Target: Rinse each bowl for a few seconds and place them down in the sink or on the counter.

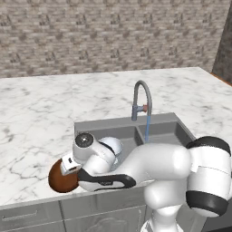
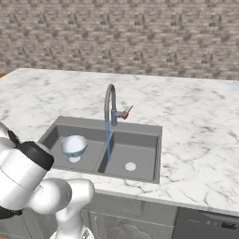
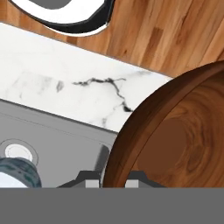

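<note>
Wood-brown bowl rim pinched in the gripper at the bench's front edge, left of the sink, tap stream off right.

A grey-brown brick wall runs along the far side of the room, grey cabinet drawers line the near front, and warm wooden plank floor lies below.

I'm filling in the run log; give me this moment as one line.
gripper: shut on brown bowl rim | pale bowl: left sink basin | tap: running
</note>
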Robot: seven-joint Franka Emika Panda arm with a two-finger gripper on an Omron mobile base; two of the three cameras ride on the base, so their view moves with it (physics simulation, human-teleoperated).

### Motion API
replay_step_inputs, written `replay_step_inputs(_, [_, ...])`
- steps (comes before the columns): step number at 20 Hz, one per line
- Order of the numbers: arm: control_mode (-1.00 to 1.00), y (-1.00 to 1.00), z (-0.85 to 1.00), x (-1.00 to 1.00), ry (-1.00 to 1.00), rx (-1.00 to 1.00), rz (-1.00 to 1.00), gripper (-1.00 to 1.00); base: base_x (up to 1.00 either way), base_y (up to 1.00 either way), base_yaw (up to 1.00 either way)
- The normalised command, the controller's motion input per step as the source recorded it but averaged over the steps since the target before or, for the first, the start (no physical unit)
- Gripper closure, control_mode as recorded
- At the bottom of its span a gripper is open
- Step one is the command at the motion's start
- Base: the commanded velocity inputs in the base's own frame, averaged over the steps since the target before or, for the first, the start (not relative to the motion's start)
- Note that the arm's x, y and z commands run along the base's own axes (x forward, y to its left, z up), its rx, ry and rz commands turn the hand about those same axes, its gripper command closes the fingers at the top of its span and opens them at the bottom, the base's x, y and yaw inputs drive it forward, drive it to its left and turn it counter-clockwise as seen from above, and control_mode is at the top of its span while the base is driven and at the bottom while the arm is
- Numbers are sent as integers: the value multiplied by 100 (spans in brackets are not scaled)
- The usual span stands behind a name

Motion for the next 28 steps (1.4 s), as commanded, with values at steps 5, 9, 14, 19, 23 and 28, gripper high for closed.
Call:
replay_step_inputs(5, [-100,4,-34,12,-6,-3,3,100,0,0,0])
replay_step_inputs(9, [-100,13,-24,28,-4,0,0,100,0,0,0])
replay_step_inputs(14, [-100,17,-44,20,-2,-1,0,100,0,0,0])
replay_step_inputs(19, [-100,38,-35,18,0,-3,0,-100,0,0,0])
replay_step_inputs(23, [-100,5,9,7,0,3,0,-100,0,0,0])
replay_step_inputs(28, [-100,-3,20,2,0,5,0,-100,0,0,0])
